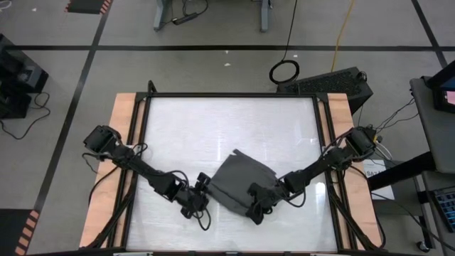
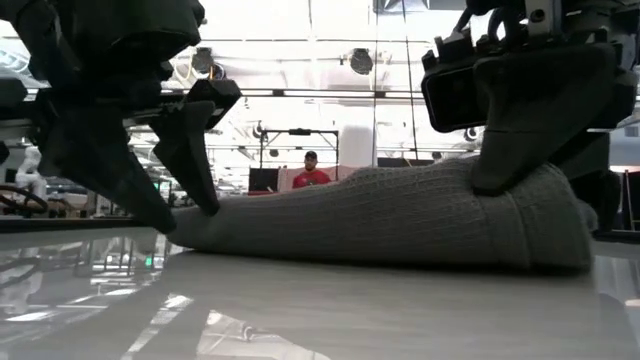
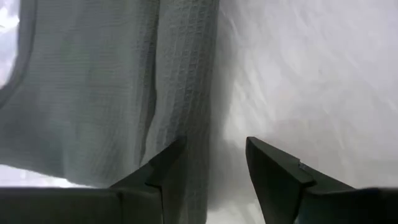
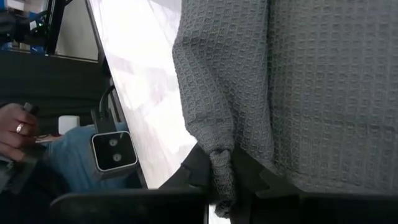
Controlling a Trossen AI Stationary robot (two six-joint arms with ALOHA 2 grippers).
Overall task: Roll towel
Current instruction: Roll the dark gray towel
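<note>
Worktop [image 1: 227, 128]: white, glossy, framed in black, with wooden strips along both sides.
Towel [image 1: 238, 186]: dark grey waffle weave, lying bunched and partly folded on the near half of the worktop, a little right of centre. In the low view it forms a long low mound [image 2: 400, 215], thicker at the right end.
Right arm: reaches in from the right edge of the worktop to the towel's near right side.
Right tool [image 1: 257, 210]: closed on a fold at the towel's edge; the right wrist view shows a pinched ridge of cloth between the fingers [image 4: 221, 180]. In the low view it presses down on the thick end of the mound.
Left arm: reaches in from the left edge of the worktop toward the towel's left side.
Left tool [image 1: 201, 190]: fingers apart, at the towel's left edge. In the left wrist view one finger [image 3: 155, 177] lies over the cloth, the other [image 3: 273, 171] over bare worktop; nothing gripped.
Person [image 2: 311, 172]: red top, far behind the worktop in the low view.
Hand [image 4: 15, 130]: a person's, with a ring, beyond the worktop's edge in the right wrist view.
</note>
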